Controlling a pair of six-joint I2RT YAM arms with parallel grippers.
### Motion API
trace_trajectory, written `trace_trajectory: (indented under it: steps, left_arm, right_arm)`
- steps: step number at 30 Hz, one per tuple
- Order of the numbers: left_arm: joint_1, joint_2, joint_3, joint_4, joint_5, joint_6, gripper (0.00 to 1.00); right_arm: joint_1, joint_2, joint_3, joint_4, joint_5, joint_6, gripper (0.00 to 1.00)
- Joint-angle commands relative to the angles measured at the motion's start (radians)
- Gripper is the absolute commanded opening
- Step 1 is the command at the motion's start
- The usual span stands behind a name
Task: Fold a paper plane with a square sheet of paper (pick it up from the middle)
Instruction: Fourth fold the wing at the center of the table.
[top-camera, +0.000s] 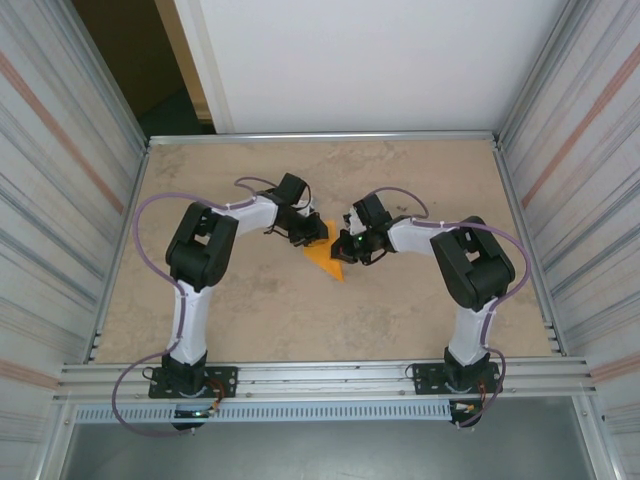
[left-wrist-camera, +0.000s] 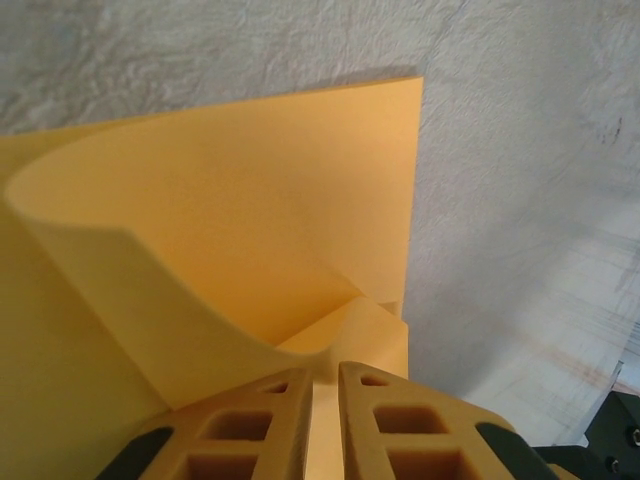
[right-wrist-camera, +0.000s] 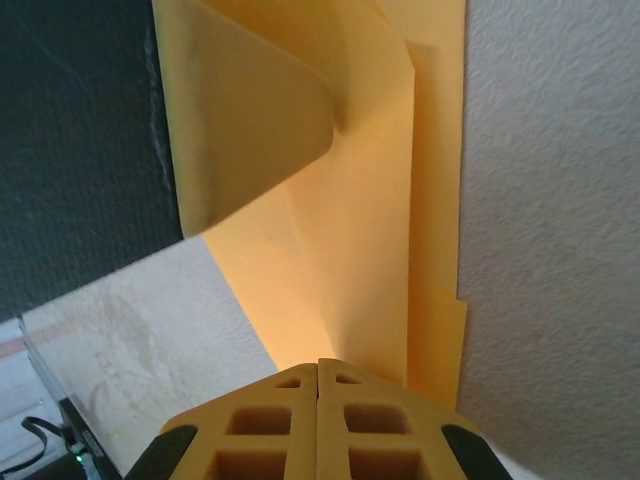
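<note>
Orange square sheet of paper (top-camera: 325, 258) — part-folded, one flap curling up — left jaws part open, right jaws clamped on it.

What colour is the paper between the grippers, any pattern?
The thin folded paper sheet is plain bright orange, unmarked; clearest in the right wrist view.

This is a robotics lab cell. A beige table (top-camera: 250, 310) is boxed in by ribbed panel walls (top-camera: 60, 180) along its left and right edges, held in bare aluminium framing (top-camera: 320, 136). A left arm (top-camera: 200, 250) and a right arm (top-camera: 470, 265) are bolted to a slotted aluminium rail (top-camera: 320, 378) along the near edge. Purple cables (top-camera: 150, 212) loop from their bases. A plain white board (top-camera: 370, 60) closes the far edge, with a dark gap (top-camera: 130, 60) past the far left corner.
</note>
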Motion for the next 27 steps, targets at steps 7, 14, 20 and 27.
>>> trace_trajectory:
  steps: [7,14,20,27]
  left_arm:
    - [-0.016,0.103,0.005,-0.192,-0.137,-0.009,0.17]
    - [-0.019,0.137,0.025,-0.261,-0.208,-0.036,0.18]
    - [-0.020,0.148,0.026,-0.277,-0.238,-0.050,0.18]
    - [-0.020,0.152,0.029,-0.276,-0.242,-0.060,0.18]
  right_arm:
    - [0.009,0.055,0.054,-0.040,0.024,0.021,0.02]
    - [0.010,0.049,0.030,-0.115,0.024,0.002,0.02]
    - [0.014,0.034,0.012,-0.189,0.004,-0.023,0.02]
    - [0.026,-0.006,-0.019,-0.207,-0.049,-0.038,0.02]
